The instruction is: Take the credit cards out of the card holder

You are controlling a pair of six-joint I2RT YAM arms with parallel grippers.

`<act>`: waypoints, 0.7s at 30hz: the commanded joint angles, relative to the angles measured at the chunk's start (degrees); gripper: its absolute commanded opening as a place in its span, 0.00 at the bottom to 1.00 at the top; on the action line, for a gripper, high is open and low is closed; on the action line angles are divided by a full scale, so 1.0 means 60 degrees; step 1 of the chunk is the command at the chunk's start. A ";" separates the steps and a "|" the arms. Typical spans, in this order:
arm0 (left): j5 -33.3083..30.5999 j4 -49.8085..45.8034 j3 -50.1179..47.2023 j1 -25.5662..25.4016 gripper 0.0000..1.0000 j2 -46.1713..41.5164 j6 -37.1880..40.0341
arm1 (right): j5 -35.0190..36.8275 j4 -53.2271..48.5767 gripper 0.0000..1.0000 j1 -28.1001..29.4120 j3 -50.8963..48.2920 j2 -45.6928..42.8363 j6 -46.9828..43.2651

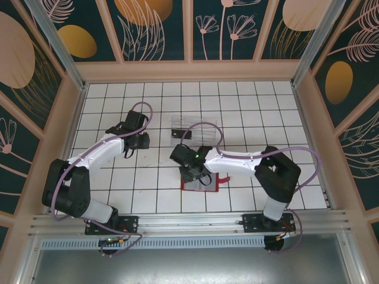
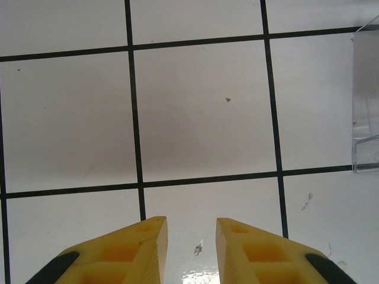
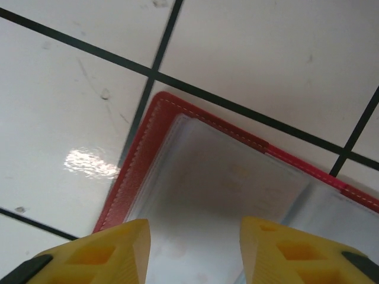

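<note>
Card holder (image 3: 225, 189): red, lying open and flat on the white tiled table (image 1: 154, 183), towards the front edge and right of centre. Its clear inner sleeve faces up, contents too blurred to tell.
Tray (image 1: 189, 121): clear plastic, further back on the table, well apart from the card holder.
Right gripper (image 3: 195, 248): directly over the card holder's left part, fingers spread, nothing between them.
Left gripper (image 2: 191, 248): over bare tiles left of the tray, well clear of the surface. Fingers parted, empty.
</note>
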 commanded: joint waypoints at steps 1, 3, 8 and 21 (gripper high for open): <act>0.0084 0.0162 -0.0080 0.0074 0.28 -0.0026 0.0161 | -0.0025 0.0116 0.46 0.0028 -0.0158 0.0395 0.0424; 0.0080 0.0162 -0.0091 0.0071 0.28 -0.0002 0.0160 | -0.0051 0.0132 0.46 0.0033 -0.0141 0.0517 0.0422; 0.0110 0.0170 -0.0094 0.0063 0.28 0.0011 0.0160 | -0.0069 0.0162 0.43 0.0045 -0.0230 0.0717 0.0403; 0.0290 0.0126 -0.0059 0.0068 0.27 0.0041 0.0050 | 0.0462 -0.0124 0.19 0.0028 -0.0333 0.0266 0.0533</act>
